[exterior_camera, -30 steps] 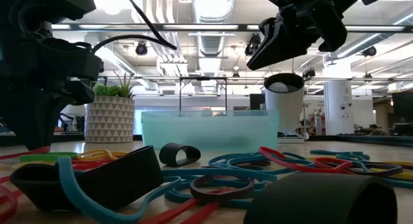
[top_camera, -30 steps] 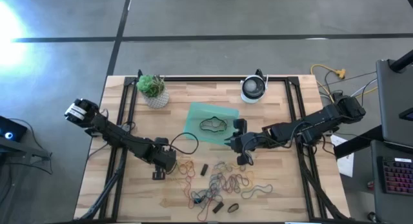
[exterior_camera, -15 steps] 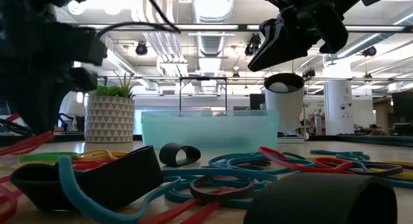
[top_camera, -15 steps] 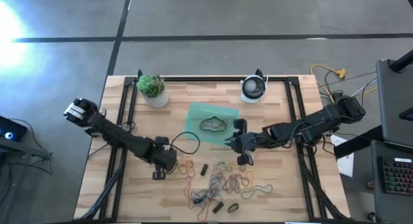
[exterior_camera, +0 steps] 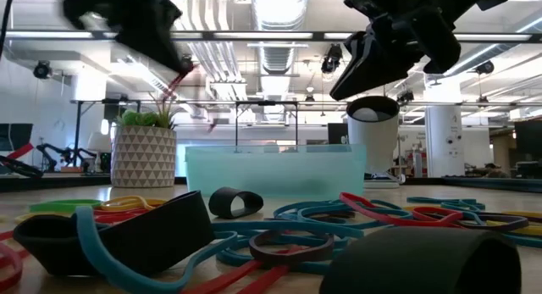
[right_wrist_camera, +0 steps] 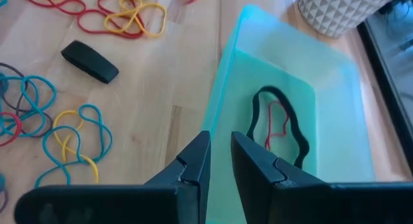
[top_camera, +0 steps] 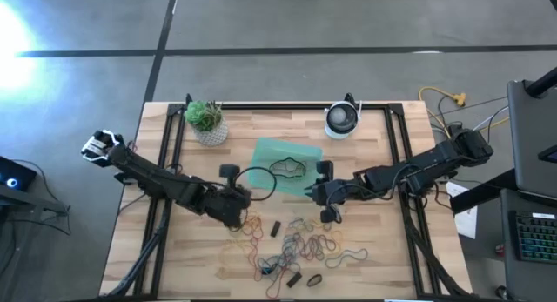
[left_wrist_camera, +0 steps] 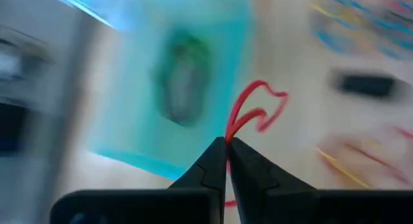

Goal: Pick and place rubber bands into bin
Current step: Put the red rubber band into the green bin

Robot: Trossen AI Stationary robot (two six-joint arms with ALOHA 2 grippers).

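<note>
Left gripper (left_wrist_camera: 226, 141) is pinching a red rubber band (left_wrist_camera: 253, 110) between closed fingertips; the loop is dangling free ahead of the tips, clear of the table. From overhead, this gripper (top_camera: 237, 200) is hanging just off the bin's 7 o'clock corner, with the band itself too thin to make out there. In the low view the arm is blurring across the upper part of the picture, the red band (exterior_camera: 176, 82) trailing below it.

Bin (top_camera: 264, 154), translucent green, is sitting near table centre. It is already holding a dark rubber band (right_wrist_camera: 278, 124) with a thin red one (right_wrist_camera: 277, 125) lying inside its loop.

Right gripper (top_camera: 315, 191) is hovering at the bin's 4 o'clock edge, fingers a little apart and gripping nothing; in its wrist view the fingers (right_wrist_camera: 194, 161) are framing the bin wall (right_wrist_camera: 219, 88).

Loose rubber bands (top_camera: 300, 245) are lying scattered on the wooden table (top_camera: 383, 250) at 6 o'clock from the bin: red, yellow and blue loops (right_wrist_camera: 71, 137), plus a short black band (right_wrist_camera: 90, 61) lying flat.

A small potted plant (top_camera: 207, 120) is standing at 10 o'clock from the bin, and a round white device (top_camera: 342, 119) at 2 o'clock.
</note>
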